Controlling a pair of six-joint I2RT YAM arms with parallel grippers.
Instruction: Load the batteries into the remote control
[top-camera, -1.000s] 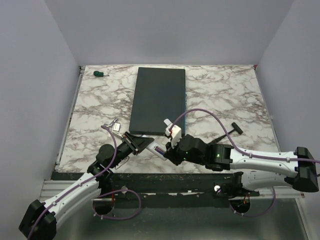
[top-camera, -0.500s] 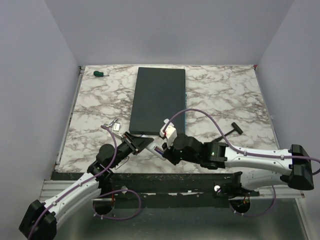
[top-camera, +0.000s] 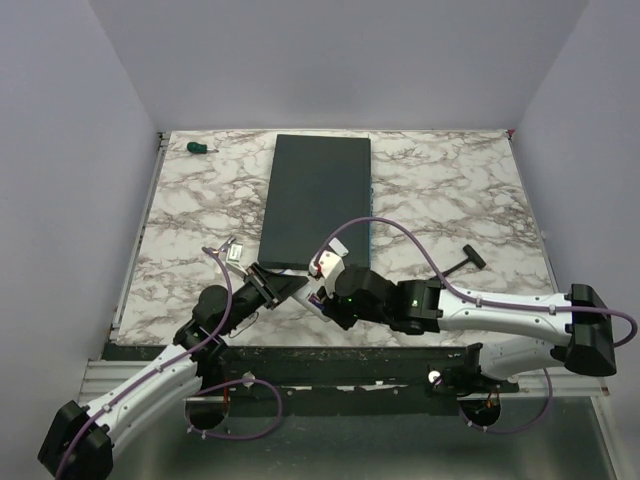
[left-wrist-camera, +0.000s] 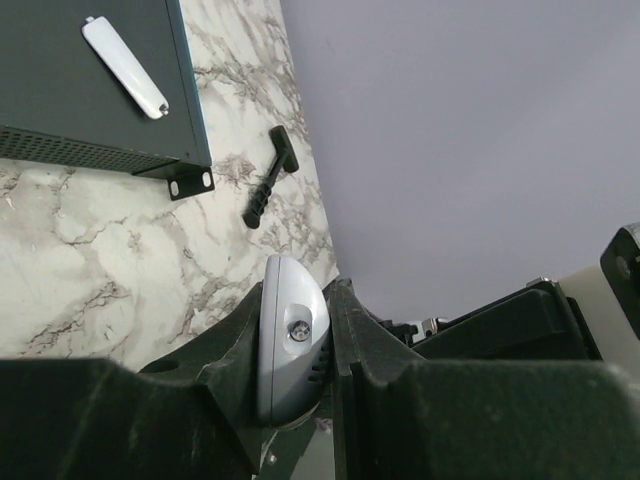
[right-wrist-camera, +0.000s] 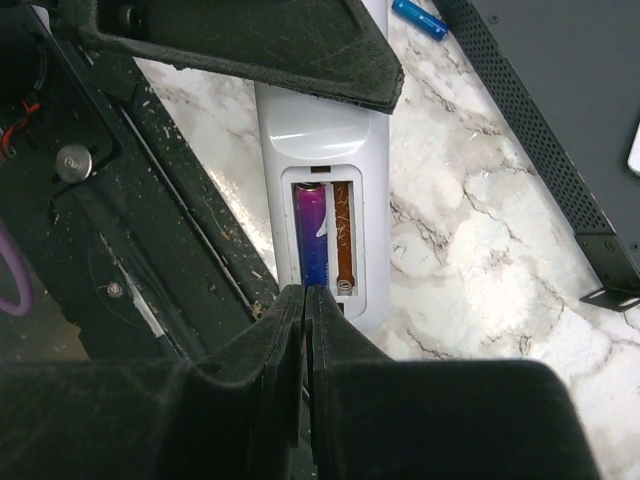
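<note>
Over the bench (right-wrist-camera: 470, 230), the remote control (right-wrist-camera: 320, 150), its far end pinched by the left gripper (left-wrist-camera: 295, 330), runs lengthwise straight away from the right gripper (right-wrist-camera: 305, 300), which is pressed together and empty at the bay's near end, with the purple battery (right-wrist-camera: 311, 235) seated and the blue battery (right-wrist-camera: 420, 19) lying beyond the remote.

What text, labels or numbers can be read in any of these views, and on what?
No legible text in any view.
purple-blue battery in the bay of the remote control: pale marks on the wrap, too blurred to read.
blue battery: too small to tell.
dark grey slab: no markings seen.
</note>
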